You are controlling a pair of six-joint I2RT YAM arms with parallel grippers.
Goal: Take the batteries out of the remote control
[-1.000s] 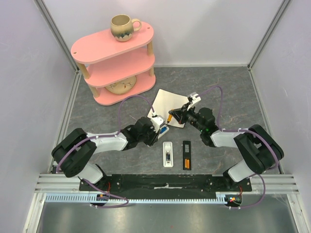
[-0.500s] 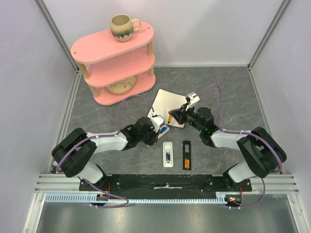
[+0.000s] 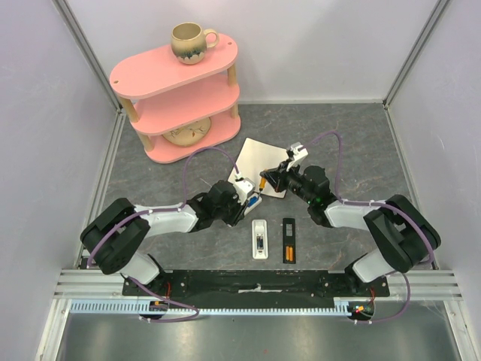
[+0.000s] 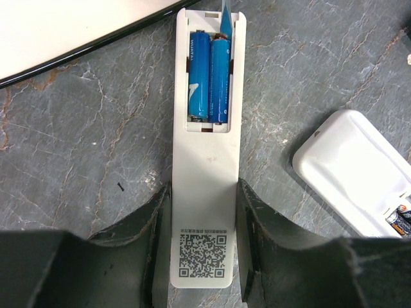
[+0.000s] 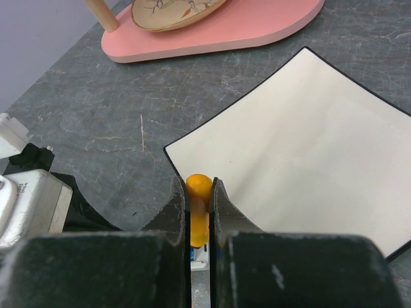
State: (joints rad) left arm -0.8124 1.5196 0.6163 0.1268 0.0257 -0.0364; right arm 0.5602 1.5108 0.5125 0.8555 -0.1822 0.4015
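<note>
My left gripper [image 3: 244,198] [image 4: 204,196] is shut on a white remote control [image 4: 205,160] that lies on the table with its battery bay open. Two blue batteries [image 4: 209,77] sit side by side in the bay. My right gripper [image 3: 269,179] [image 5: 200,187] is shut on the orange-handled screwdriver [image 5: 199,196] [image 3: 261,182]. Its metal tip [image 4: 226,19] rests at the far end of the bay by the right battery. A black remote [image 3: 288,239] holds orange batteries [image 3: 288,250].
A second white remote [image 3: 259,239] [image 4: 356,170] lies open next to the black one. A white square plate [image 3: 259,159] [image 5: 308,147] lies behind the grippers. A pink shelf [image 3: 180,83] with a mug [image 3: 189,41] on top stands at the back left.
My right wrist has shifted very slightly to the left. The left gripper and the remote have not moved.
</note>
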